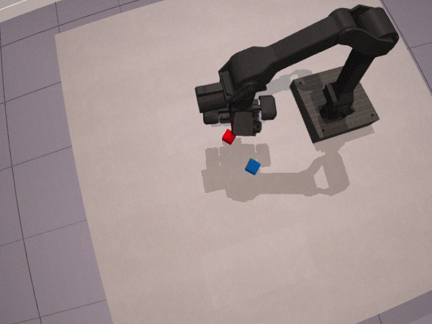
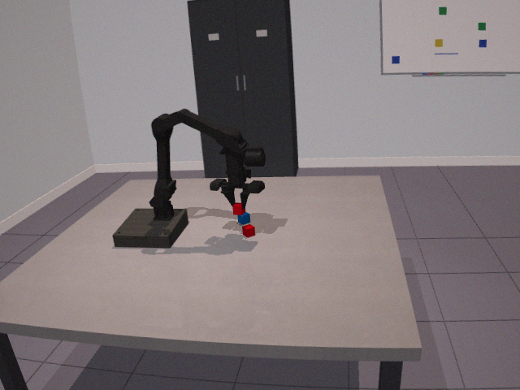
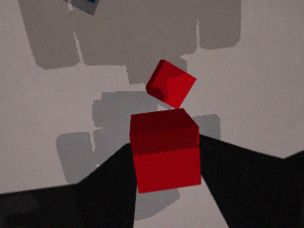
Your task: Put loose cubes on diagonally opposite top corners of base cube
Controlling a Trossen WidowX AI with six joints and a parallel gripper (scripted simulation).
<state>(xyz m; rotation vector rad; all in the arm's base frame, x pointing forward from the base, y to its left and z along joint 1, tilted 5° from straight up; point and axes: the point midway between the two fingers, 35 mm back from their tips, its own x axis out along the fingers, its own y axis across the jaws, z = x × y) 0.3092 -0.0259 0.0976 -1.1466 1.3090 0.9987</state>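
Note:
My gripper (image 2: 238, 205) (image 3: 162, 145) is shut on a red cube (image 2: 238, 209) (image 3: 166, 163) and holds it in the air above the table; in the top view the gripper body hides most of it. The held cube looks about level. The other red cube (image 1: 228, 136) (image 2: 249, 231) (image 3: 177, 85) rests on the table, turned relative to the fingers, just beyond the held cube in the wrist view. A blue cube (image 1: 252, 166) (image 2: 244, 218) also rests on the table, apart from that red cube. Only its corner shows at the wrist view's top edge. Nothing rests on either table cube.
The arm's dark mounting block (image 1: 310, 100) (image 2: 138, 227) stands on the pale table (image 1: 156, 226) (image 2: 293, 293), to the right of the cubes in the top view. Arm shadows fall around the cubes. A dark cabinet (image 2: 268, 105) stands behind the table.

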